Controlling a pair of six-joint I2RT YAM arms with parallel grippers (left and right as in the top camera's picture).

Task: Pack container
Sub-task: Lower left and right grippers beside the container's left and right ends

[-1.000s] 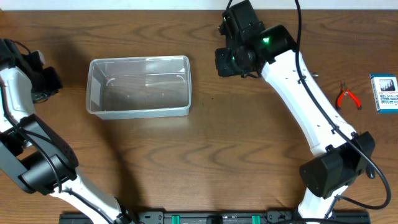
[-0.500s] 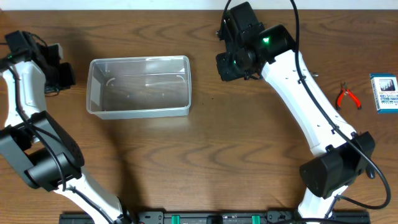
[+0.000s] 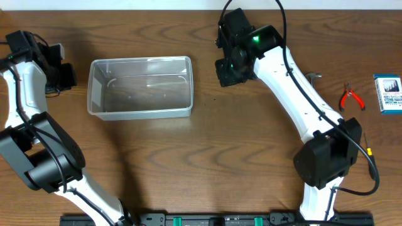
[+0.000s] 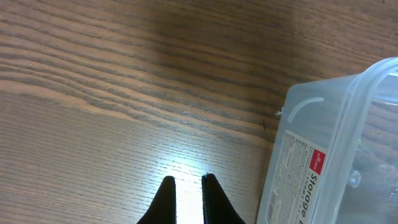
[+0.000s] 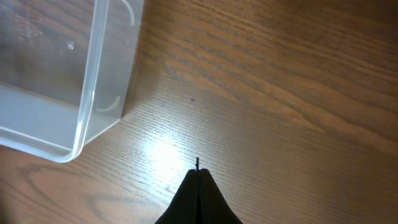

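The container (image 3: 139, 113) is a clear rectangular tub with rounded corners, standing empty on the wooden table left of centre. My left gripper (image 3: 65, 76) sits just off its left end. In the left wrist view this gripper (image 4: 186, 179) is shut with only a slim gap and nothing in it, and the labelled corner of the container (image 4: 311, 155) lies to its right. My right gripper (image 3: 225, 73) hovers right of the tub. The right wrist view shows it (image 5: 198, 170) shut, fingers pressed together above bare wood, with the container (image 5: 93, 68) at upper left.
Red-handled pliers (image 3: 352, 98) and a small blue-and-white box (image 3: 388, 93) lie at the far right edge. A small metal item (image 3: 315, 75) shows beside the right arm. Both arm bases stand at the table's front edge.
My right gripper has closed and its arm has shifted slightly left. My left arm swung in towards the tub's left end, then held still.
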